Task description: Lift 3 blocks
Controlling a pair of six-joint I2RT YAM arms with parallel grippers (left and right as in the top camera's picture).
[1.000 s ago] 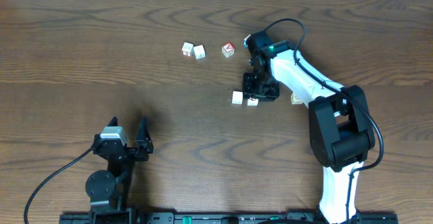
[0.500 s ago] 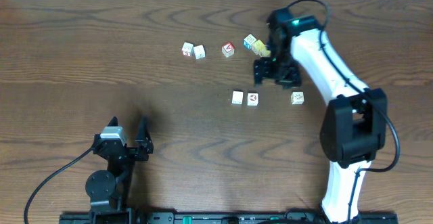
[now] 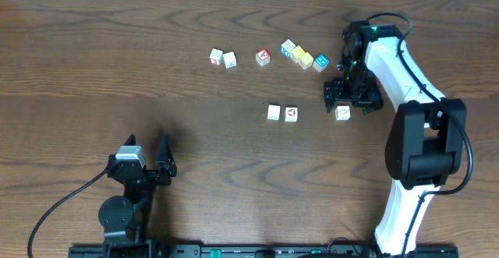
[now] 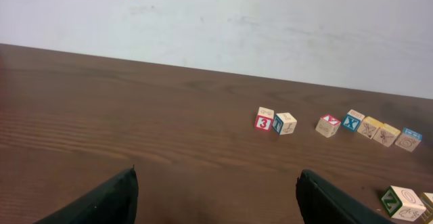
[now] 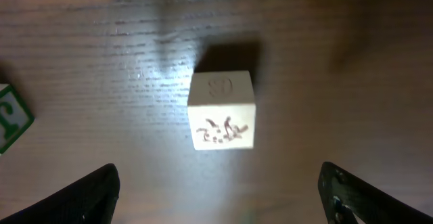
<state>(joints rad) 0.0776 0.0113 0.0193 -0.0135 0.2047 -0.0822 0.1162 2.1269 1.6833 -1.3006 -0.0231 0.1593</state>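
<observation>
right gripper [image 3: 348, 96] hovers wide open above a cream block [image 3: 342, 113].

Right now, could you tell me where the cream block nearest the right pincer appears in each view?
Overhead: block right of centre, just below the right pincer.
Left wrist: not in it.
Right wrist: block mid-frame, ahead of the fingertips.
Shared landmark: the right pincer (not left wrist).
</observation>
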